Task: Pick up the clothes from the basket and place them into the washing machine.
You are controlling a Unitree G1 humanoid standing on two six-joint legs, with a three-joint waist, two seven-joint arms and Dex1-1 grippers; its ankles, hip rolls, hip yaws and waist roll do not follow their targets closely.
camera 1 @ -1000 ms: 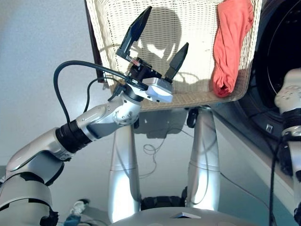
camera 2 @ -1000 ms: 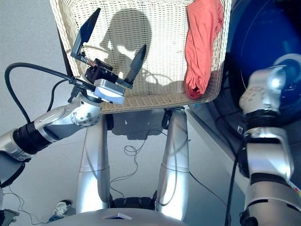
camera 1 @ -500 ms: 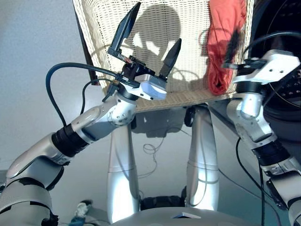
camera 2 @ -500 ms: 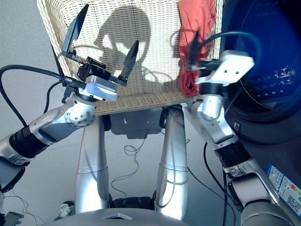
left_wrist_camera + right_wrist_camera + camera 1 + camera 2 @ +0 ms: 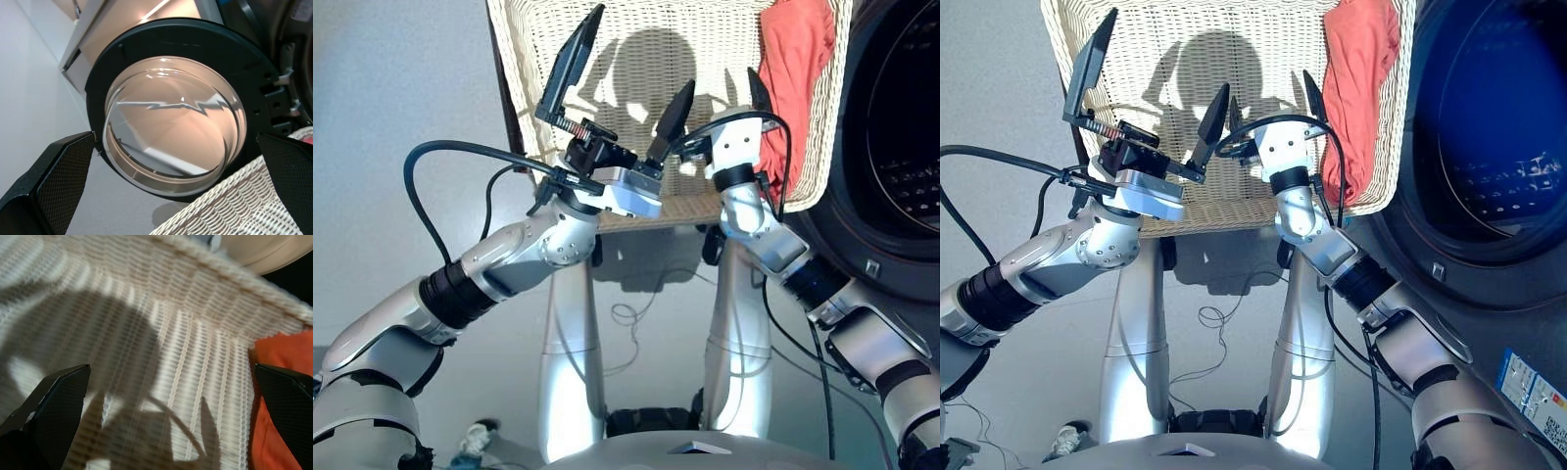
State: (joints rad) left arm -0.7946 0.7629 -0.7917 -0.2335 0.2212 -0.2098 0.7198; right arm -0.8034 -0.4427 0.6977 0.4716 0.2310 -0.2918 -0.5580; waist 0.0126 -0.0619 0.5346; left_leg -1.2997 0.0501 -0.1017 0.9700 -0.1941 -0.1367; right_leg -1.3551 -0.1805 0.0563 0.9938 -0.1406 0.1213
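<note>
- Left gripper: fingers spread wide, holding nothing, raised over the near edge of the basket.
- Right gripper: fingers wide apart too, empty, above the basket floor just beside the coral garment.
- The coral garment lies along the basket's right side, against the wicker wall; no other clothes show.
- The washer stands right of the basket; its round glass door hangs open behind the basket.
</note>
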